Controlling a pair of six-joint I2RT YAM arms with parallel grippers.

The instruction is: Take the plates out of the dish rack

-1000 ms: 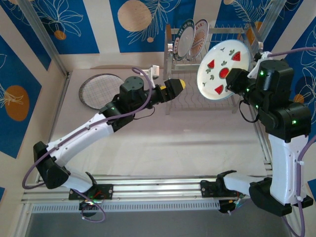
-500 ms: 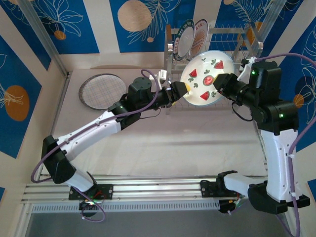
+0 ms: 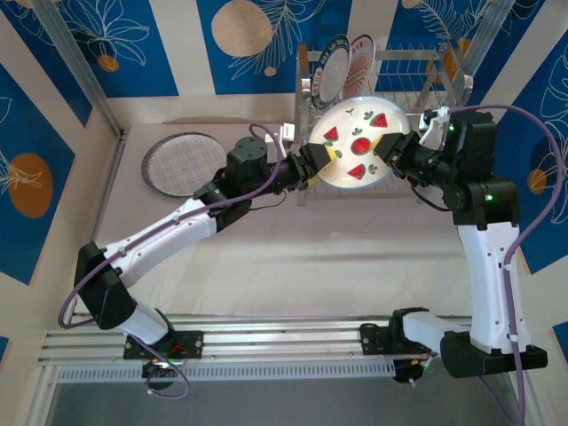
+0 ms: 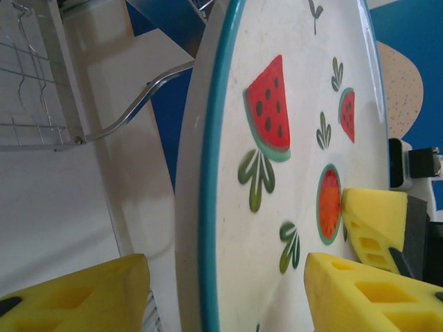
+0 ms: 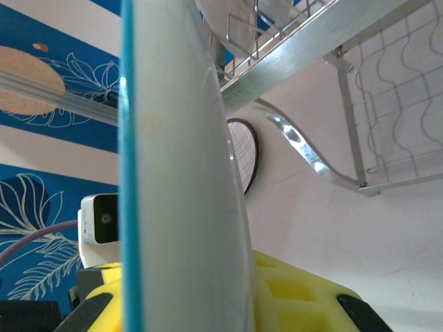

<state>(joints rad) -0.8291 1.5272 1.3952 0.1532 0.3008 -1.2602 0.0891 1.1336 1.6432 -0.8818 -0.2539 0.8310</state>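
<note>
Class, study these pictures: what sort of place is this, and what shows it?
Probably a robot test bench staged as a kitchen: two arms bolted to a metal rail, a dish rack holding plates, printed blue panels around the table.

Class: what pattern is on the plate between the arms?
The plate: red watermelon slices, green sprigs, teal rim; left wrist view.

The raised plate [image 3: 358, 142] hangs before the dish rack [image 3: 426, 67], left tool [image 3: 317, 162] at its left rim, right tool [image 3: 390, 151] at its right. Two plates [image 3: 342, 71] stand in the rack; a round mesh screen [image 3: 184, 162] lies on the surface [image 3: 311, 257], further left.
</note>
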